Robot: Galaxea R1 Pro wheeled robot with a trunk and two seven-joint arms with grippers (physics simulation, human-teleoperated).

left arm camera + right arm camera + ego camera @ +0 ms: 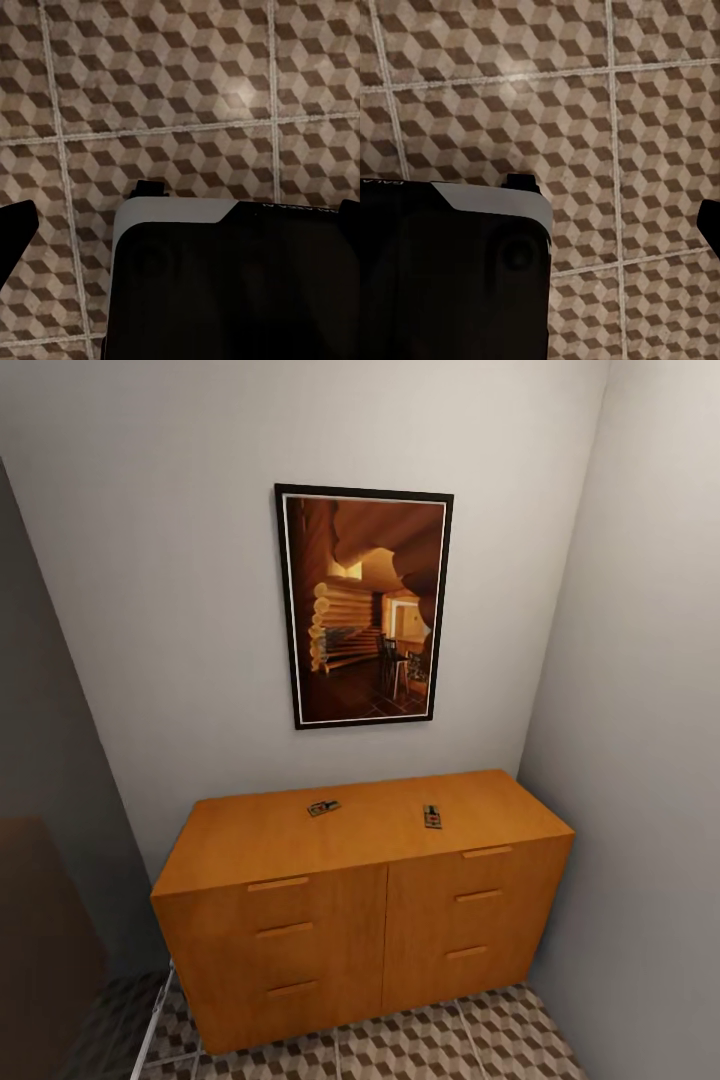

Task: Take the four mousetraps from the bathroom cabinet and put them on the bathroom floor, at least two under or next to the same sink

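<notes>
Straight ahead in the head view, the orange-brown cabinet (360, 920) stands against the back wall with its drawers closed. Two small dark mousetraps lie on its top, one left of the middle (323, 807) and one right of the middle (432, 816). The cube-patterned bathroom floor (430, 1045) runs in front of it. Both wrist views look down on this floor (172, 90) (532, 90) past the robot's dark body. My left gripper (180, 225) has its fingertips (16, 232) wide apart and empty. My right gripper (540, 225) also looks open, with one fingertip (710, 225) showing. The bathroom sink is out of view.
A framed picture (365, 605) hangs above the cabinet. A wall (640, 760) closes the right side right up to the cabinet's end. A dark brown panel (40, 950) stands at the left, with a thin white bar (150, 1030) on the floor beside it.
</notes>
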